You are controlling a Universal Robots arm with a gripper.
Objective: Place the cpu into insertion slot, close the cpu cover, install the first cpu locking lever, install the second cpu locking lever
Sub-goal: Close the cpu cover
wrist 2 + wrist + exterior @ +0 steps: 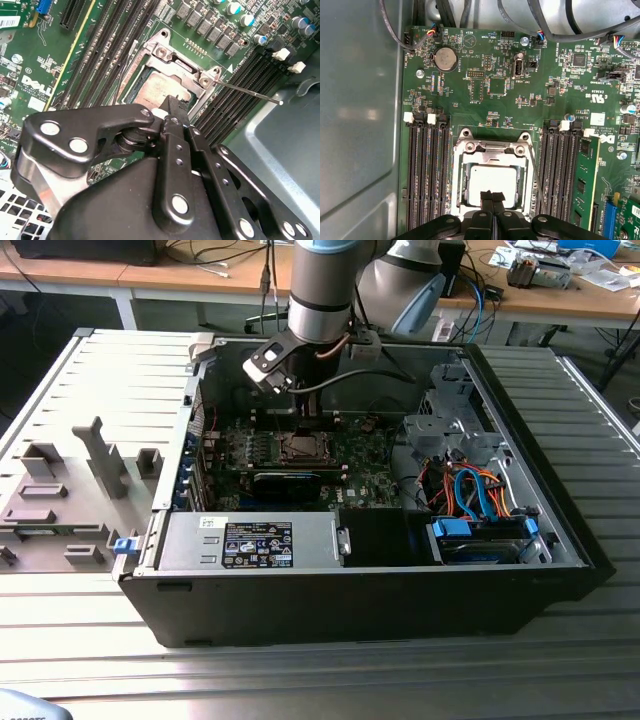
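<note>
The black gripper (492, 195), fingers pressed together, hangs with its tips over the dull silver-grey square cpu (491, 177), which is framed by the thin silvery metal cpu cover (492, 150).

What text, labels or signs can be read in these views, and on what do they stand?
Black sticker on the grey box, exterior view: print too small to read.
Green board, both wrist views: white lettering, mostly too small to read; one larger brand mark, not quoted.
White triangle sign printed on the board: no words.
White label at the board's edge: blurred, unreadable.
</note>
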